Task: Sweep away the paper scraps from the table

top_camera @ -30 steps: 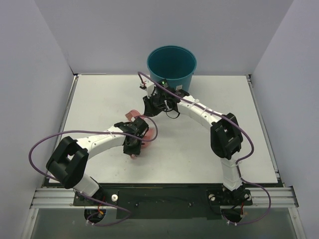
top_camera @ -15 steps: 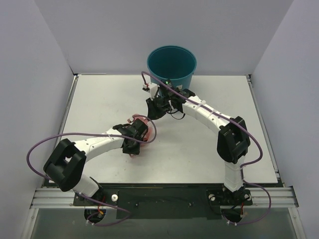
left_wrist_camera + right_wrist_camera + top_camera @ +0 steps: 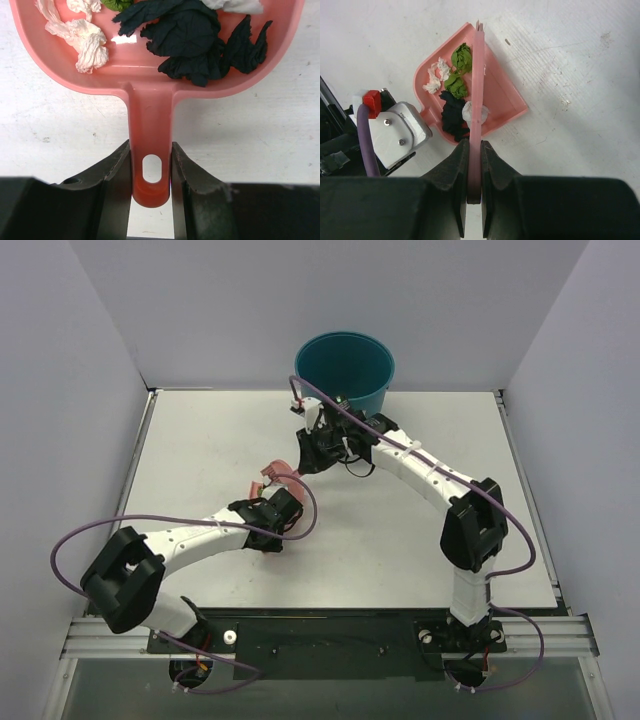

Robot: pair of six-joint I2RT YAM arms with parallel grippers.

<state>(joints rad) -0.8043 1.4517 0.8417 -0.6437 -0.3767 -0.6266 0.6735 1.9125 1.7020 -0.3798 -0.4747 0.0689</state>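
Note:
My left gripper is shut on the handle of the pink dustpan, which rests on the white table. Black, white and green paper scraps lie in the pan. My right gripper is shut on the thin pink brush and holds it above the pan; the scraps show beneath it. In the top view the pan lies between my left gripper and my right gripper.
A teal bucket stands at the table's far edge, just behind my right wrist. Grey walls close in the table on the left, right and back. Purple cables loop off both arms.
The left gripper has barely moved, holding the dustpan in place. The right wrist has moved a little up toward the bucket with the brush.

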